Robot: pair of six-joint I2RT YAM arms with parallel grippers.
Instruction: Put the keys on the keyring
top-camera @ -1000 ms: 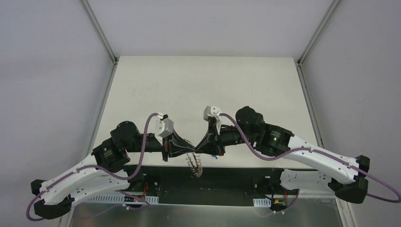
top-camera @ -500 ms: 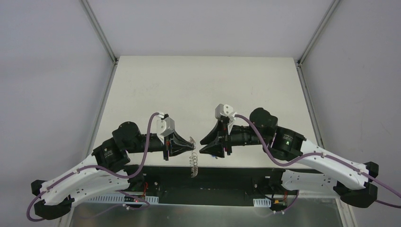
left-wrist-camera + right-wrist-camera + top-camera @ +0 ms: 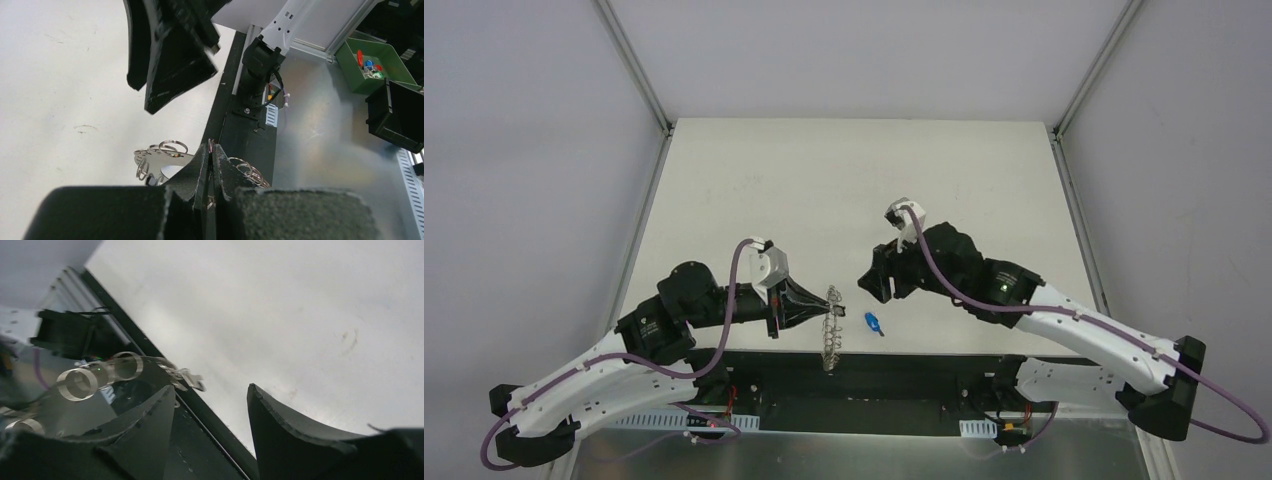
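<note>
My left gripper [image 3: 822,306] is shut on the keyring [image 3: 832,330] and holds it edge-up over the table's near edge. In the left wrist view the gripper [image 3: 210,146] pinches the ring's flat grey plate [image 3: 157,161], with silver wire loops showing on both sides. The blue-tagged key [image 3: 874,323] lies loose on the table, just right of the ring. My right gripper [image 3: 867,284] is open and empty, above and behind that key. In the right wrist view the gripper [image 3: 210,392] is wide apart, with the keyring [image 3: 100,375] blurred at the left. The black-tagged key is not clearly in view.
The white table [image 3: 824,190] ends at a black strip [image 3: 924,365] along its near edge, under the ring. Beyond it is a metal shelf with a green bin [image 3: 372,67] of small parts and a black bin [image 3: 400,120].
The two grippers were tip to tip at the ring. The right gripper has opened and drawn back to the right. The blue key now lies on the table.
</note>
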